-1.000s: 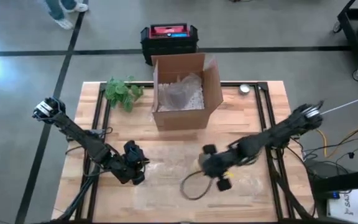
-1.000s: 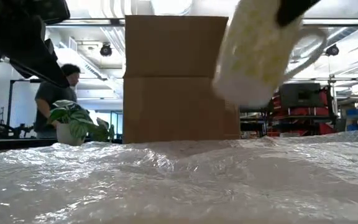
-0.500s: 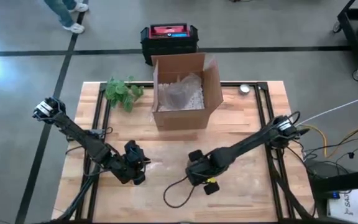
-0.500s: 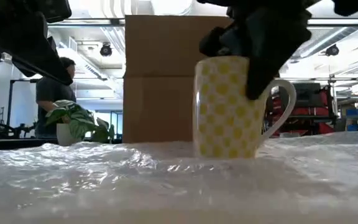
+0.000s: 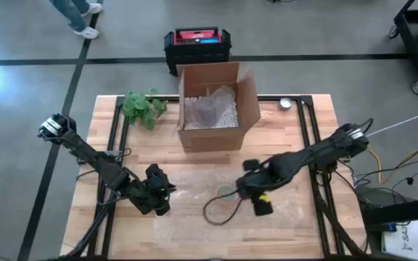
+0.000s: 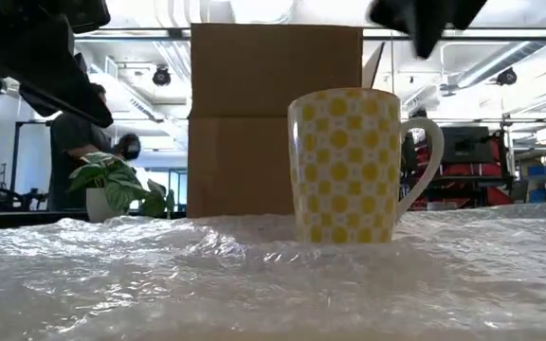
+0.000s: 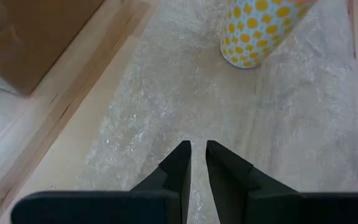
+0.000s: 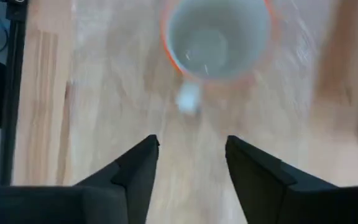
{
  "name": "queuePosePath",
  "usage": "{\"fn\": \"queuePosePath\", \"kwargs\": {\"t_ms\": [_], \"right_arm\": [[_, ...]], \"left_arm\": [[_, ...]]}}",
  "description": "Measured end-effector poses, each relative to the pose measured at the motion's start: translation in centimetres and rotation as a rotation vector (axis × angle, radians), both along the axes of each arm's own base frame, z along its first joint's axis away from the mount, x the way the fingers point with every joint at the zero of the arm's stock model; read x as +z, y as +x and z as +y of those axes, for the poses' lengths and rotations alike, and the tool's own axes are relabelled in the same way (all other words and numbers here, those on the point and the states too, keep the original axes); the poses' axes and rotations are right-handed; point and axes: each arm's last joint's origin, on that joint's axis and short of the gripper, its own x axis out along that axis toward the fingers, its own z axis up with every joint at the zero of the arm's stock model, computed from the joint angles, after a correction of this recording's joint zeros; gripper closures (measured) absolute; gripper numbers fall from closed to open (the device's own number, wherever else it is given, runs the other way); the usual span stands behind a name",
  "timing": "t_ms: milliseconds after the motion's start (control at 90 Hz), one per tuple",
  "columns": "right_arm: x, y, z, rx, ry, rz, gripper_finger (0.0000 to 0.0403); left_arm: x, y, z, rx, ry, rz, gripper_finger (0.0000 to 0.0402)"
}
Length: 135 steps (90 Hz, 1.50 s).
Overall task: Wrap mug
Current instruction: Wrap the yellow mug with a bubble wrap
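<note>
Low view shows mug (image 6: 354, 166) upright on wrap (image 6: 273, 275); right hand (image 8: 188, 165) apart above, left hand (image 7: 194, 163) together.

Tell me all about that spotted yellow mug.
The white mug with yellow dots looks ceramic and glossy, with a looped white handle on one side. It stands upright and empty on the clear bubble wrap sheet, in front of the brown cardboard box. No gripper touches it; the right gripper hangs open above it.
</note>
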Motion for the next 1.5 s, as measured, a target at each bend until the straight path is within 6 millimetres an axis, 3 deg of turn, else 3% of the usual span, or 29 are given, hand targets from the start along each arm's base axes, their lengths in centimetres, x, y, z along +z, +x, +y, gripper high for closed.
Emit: {"fn": "queuePosePath", "kwargs": {"t_ms": [167, 389, 589, 856, 978, 1133, 1244, 1367, 1500], "right_arm": [[-1.3, -4.9, -1.3, -0.183, -0.085, 0.012, 0.0208], [-6.3, -11.5, -3.7, -0.587, -0.116, 0.122, 0.0199], [-9.4, -14.7, -4.6, -0.873, -0.108, 0.171, 0.0203], [-13.0, -15.1, -4.5, -0.987, 0.0, 0.209, 0.0221], [-14.7, -15.9, -4.9, -1.024, -0.027, 0.252, 0.0228], [-15.9, -16.3, -5.1, -0.97, -0.025, 0.247, 0.025], [-15.5, -15.5, -4.7, -0.885, 0.017, 0.206, 0.0303], [-13.7, -14.2, -4.1, -0.768, 0.075, 0.098, 0.0382], [-11.3, -12.3, -3.3, -0.603, 0.148, -0.111, 0.0386]], "left_arm": [[0.0, 0.0, 0.0, 0.003, 0.0, -0.002, 0.0361], [0.1, 0.1, -0.1, 0.006, -0.006, -0.017, 0.0365], [0.3, 0.3, -0.1, 0.008, -0.018, -0.042, 0.0359], [0.4, 0.4, -0.2, -0.004, -0.015, -0.056, 0.0359], [0.4, 0.4, -0.2, -0.007, -0.013, -0.056, 0.0361], [0.4, 0.4, -0.2, -0.007, -0.012, -0.056, 0.036], [0.4, 0.4, -0.2, -0.007, -0.013, -0.057, 0.0362], [0.4, 0.4, -0.2, -0.001, -0.004, -0.063, 0.0365], [0.6, 0.5, -0.3, 0.005, -0.005, -0.084, 0.0363]]}}
